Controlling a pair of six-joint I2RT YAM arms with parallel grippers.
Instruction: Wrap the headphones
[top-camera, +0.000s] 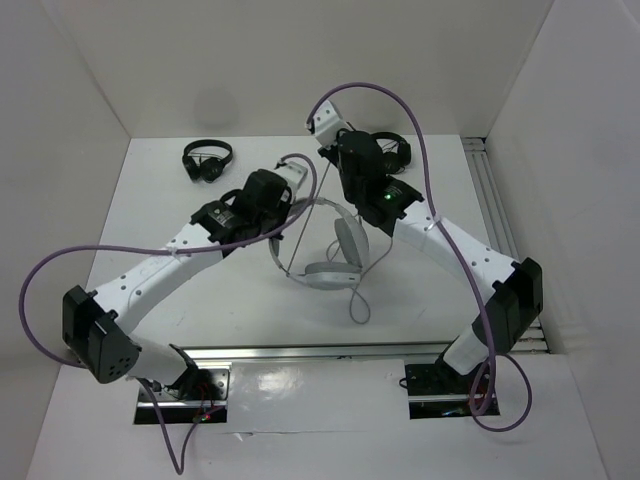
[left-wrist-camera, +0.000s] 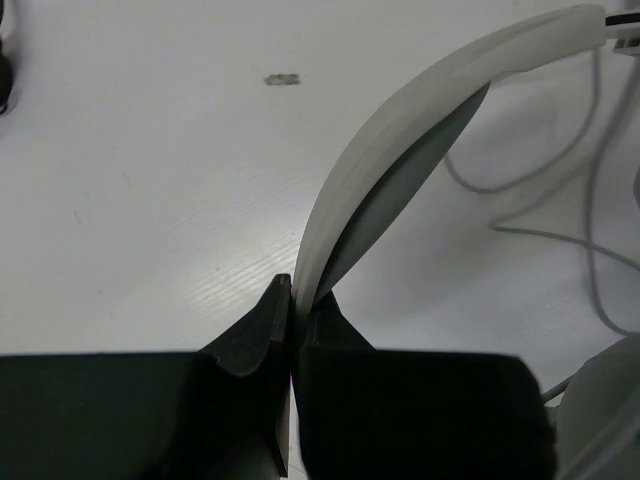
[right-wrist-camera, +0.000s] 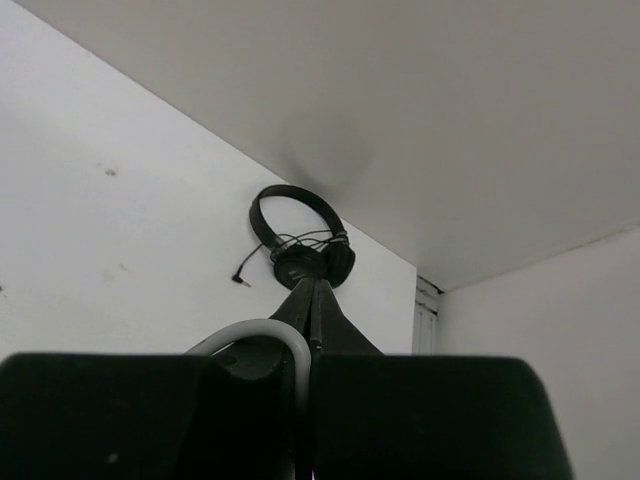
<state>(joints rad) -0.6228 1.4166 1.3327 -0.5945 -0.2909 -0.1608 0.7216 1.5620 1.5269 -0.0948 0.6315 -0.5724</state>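
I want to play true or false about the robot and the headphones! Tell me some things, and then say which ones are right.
1. The left pincer is pinching the white headphones by the headband. True.
2. The right pincer is wide open. False: it is shut on the thin grey cable.
3. There is only one pair of black headphones. False: there are two, the back-left black pair and the back-right black pair.
4. The white headphones are near the middle of the table, between the two arms. True.
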